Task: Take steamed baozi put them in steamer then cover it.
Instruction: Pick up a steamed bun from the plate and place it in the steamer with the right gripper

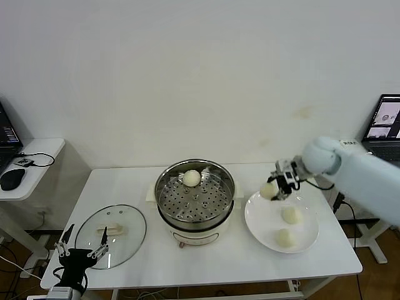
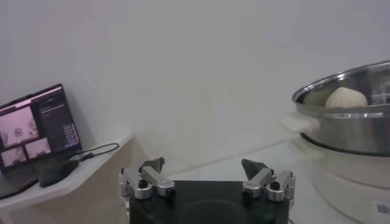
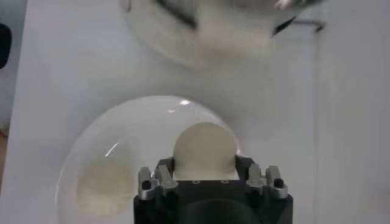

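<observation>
A smooth, round, cream-white steamed bun [image 1: 268,190] is clamped between the fingers of the right gripper [image 1: 279,185], held just above the far-left rim of a flat round white plate [image 1: 262,219]. The right wrist view shows what the head view cannot: the held bun [image 3: 204,150] fills the gap between the two dark fingers, with the plate below it.

Two more cream-white buns [image 1: 290,214] lie on the plate, one nearer the robot [image 1: 284,237]. A fourth bun [image 1: 192,178] sits on the perforated tray at the far side of the round shiny stainless-steel steamer pot [image 1: 164,200], which stands on a white base at the middle of the white table [image 1: 225,262].

The round clear glass lid [image 1: 128,240] with its cream bar handle lies flat on the table, left of the pot. The left gripper [image 1: 81,247] hovers at the lid's near edge, fingers spread apart and holding nothing; its wrist view shows the pot [image 2: 353,125] side-on with the bun's top peeking over the rim.
</observation>
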`<action>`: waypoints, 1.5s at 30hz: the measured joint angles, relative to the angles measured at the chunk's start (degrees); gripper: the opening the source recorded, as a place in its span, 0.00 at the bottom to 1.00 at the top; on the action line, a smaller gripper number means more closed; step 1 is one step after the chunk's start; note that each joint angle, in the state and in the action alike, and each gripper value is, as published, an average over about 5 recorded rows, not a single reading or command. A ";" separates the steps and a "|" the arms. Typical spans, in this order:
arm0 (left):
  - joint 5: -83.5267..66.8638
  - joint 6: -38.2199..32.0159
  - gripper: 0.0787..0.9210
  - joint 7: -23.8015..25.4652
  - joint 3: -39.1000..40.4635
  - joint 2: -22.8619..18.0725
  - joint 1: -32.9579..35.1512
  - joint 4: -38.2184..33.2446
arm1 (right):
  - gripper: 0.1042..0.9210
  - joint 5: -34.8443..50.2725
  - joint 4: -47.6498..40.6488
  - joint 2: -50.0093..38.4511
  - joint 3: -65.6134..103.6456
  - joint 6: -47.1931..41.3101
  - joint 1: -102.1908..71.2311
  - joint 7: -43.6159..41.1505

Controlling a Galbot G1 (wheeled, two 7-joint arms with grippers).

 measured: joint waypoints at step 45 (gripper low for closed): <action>-0.78 -0.44 0.88 -0.41 -0.90 -0.77 -1.36 1.99 | 0.83 19.63 -18.43 40.53 -10.31 -18.71 -1.14 16.78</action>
